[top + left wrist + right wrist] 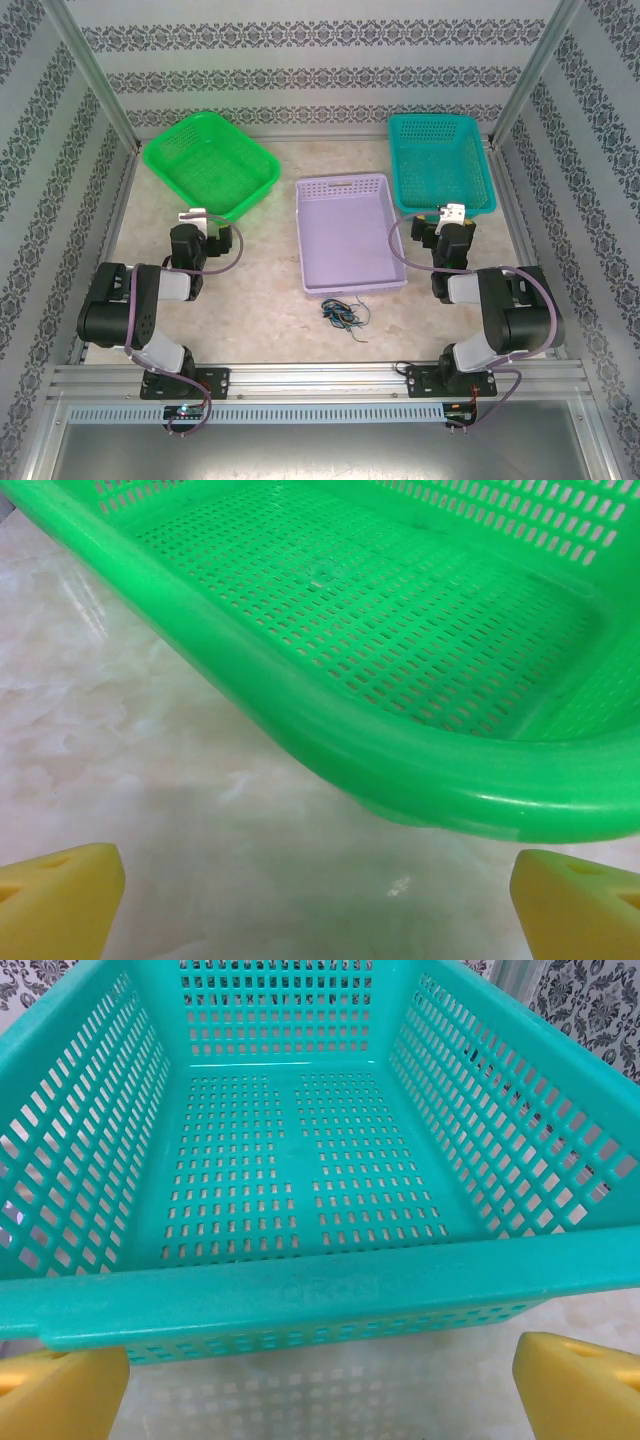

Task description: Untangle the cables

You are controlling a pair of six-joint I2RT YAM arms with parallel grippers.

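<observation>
The cables [343, 313] lie in a small tangled clump of thin dark, blue and tan wires on the table, just in front of the purple tray. My left gripper [198, 218] is folded back at the left, beside the near corner of the green basket. Its yellow fingertips [60, 900] stand wide apart over bare table, so it is open and holds nothing. My right gripper [452, 214] rests at the near edge of the teal basket. It is open too, with yellow fingertips [580, 1385] far apart. Both grippers are well away from the cables.
A green basket [170, 160] stands at the back left, its rim [330, 740] close ahead of the left fingers. A teal basket [405, 130] stands at the back right, its near wall [300, 1295] right before the right fingers. A purple tray [347, 185] sits in the middle.
</observation>
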